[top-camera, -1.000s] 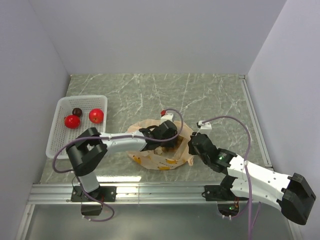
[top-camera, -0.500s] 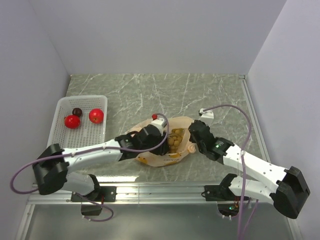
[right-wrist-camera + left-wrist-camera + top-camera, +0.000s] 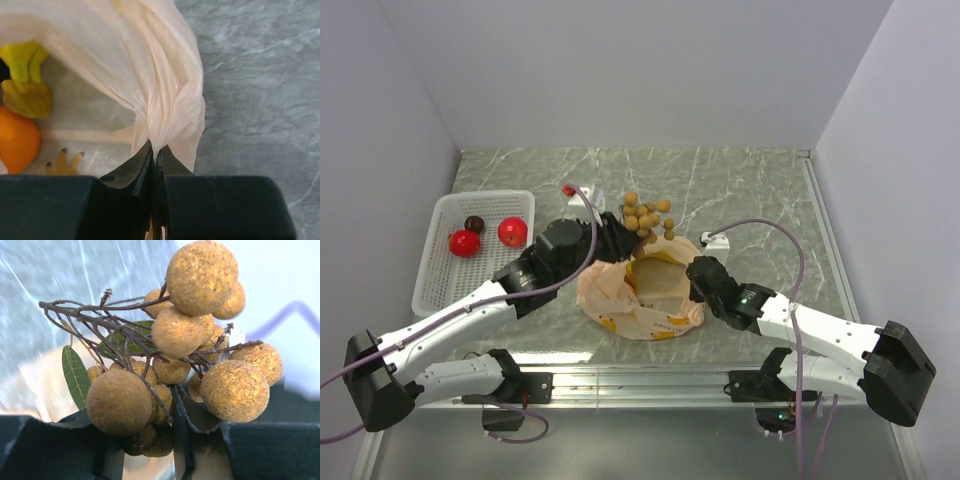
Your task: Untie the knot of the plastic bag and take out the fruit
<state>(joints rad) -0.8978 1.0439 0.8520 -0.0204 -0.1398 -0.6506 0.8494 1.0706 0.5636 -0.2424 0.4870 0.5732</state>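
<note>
- In the top external view, just ahead of the left gripper (image 3: pixel 616 236), the tan cluster (image 3: pixel 647 218) of small balls hangs clamped by its twigs, lifted above the marble table (image 3: pixel 750 190).
- Below that gripper and to its right, the plastic bag (image 3: pixel 615 300) lies on the table with its mouth gaping.
- The right gripper (image 3: pixel 692 283) is pinched onto the bag's rim on the side nearest it.
- Well off to the left gripper's left, a white basket (image 3: pixel 460 285) holds two red fruits (image 3: pixel 512 232) and a dark round fruit (image 3: pixel 474 223).
- In the left wrist view, the cluster fills the space just past the fingertips. Its brown twigs and some lower balls are gripped between the jaws, a green leaf (image 3: pixel 75 372) sits to the left, and pale bag plastic shows beneath.
- In the right wrist view, the jaws are squeezed tight on a gathered fold of the bag's thin plastic. To the gripper's left, inside the bag, lie an orange (image 3: pixel 15 140) and yellow bananas (image 3: pixel 22 80).
</note>
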